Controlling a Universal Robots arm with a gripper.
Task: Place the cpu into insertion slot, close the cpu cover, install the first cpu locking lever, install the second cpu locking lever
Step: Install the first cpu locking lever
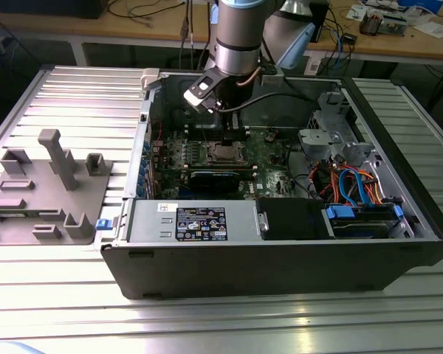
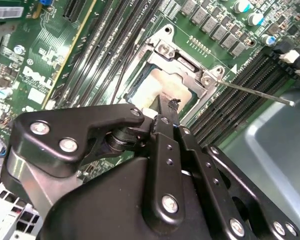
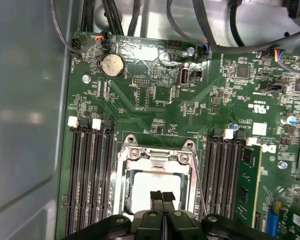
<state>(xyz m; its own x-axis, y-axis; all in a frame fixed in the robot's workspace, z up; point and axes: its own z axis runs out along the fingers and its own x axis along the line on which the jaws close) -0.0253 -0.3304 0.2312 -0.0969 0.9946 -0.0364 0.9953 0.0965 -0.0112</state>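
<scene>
Over the socket (image 3: 124, 200) | my pincer (image 3: 162, 196) is pressed together, gripping nothing | chip (image 3: 145, 184) sits inside, cover (image 3: 155, 156) lying over it | lever (image 2: 255, 93) stands free: I should push it down steadily, then tuck sideways.

Unreadable print on black label (image 1: 201, 223)
</scene>
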